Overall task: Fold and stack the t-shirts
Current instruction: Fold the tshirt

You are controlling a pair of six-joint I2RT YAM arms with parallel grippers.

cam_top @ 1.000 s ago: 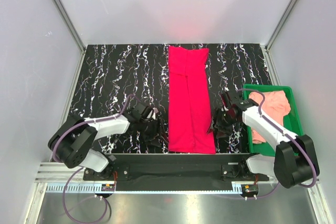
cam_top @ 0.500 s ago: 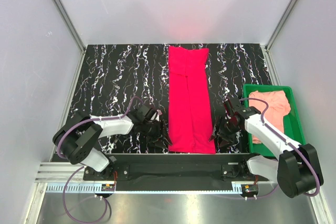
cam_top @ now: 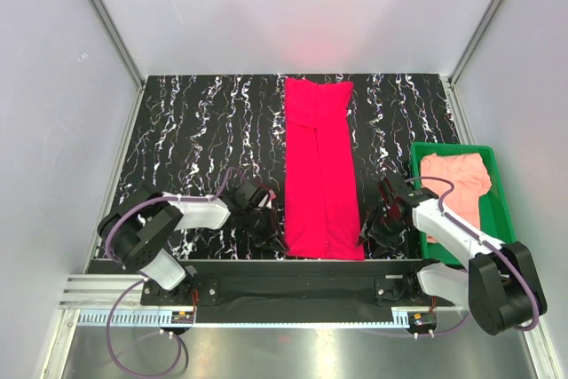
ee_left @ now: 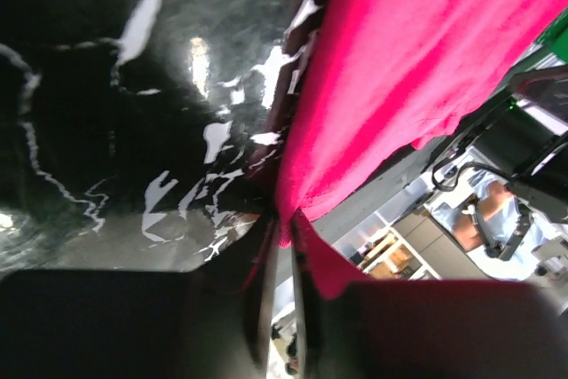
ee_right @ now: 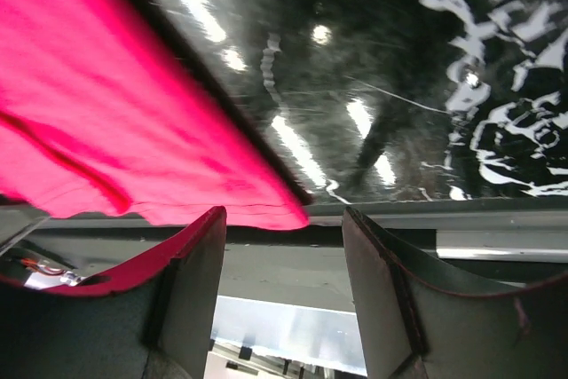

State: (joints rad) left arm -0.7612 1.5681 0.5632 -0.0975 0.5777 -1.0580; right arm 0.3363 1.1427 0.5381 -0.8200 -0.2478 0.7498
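The crimson-red t-shirt lies folded into a long narrow strip down the middle of the black marbled table. My left gripper sits at the strip's near left corner. In the left wrist view its jaws are pinched on the red hem. My right gripper is low by the near right corner. In the right wrist view it stands open, with the red corner just ahead of its fingertips. The salmon-pink t-shirt lies crumpled in the tray.
A green plastic tray stands at the right edge of the table, beside my right arm. The table's near edge and a black rail run just on the near side of both grippers. Grey walls close in the left, back and right sides.
My left gripper slid right to the shirt's near left corner and closed on the hem. My right gripper dropped toward the near edge beside the right corner and stayed open.
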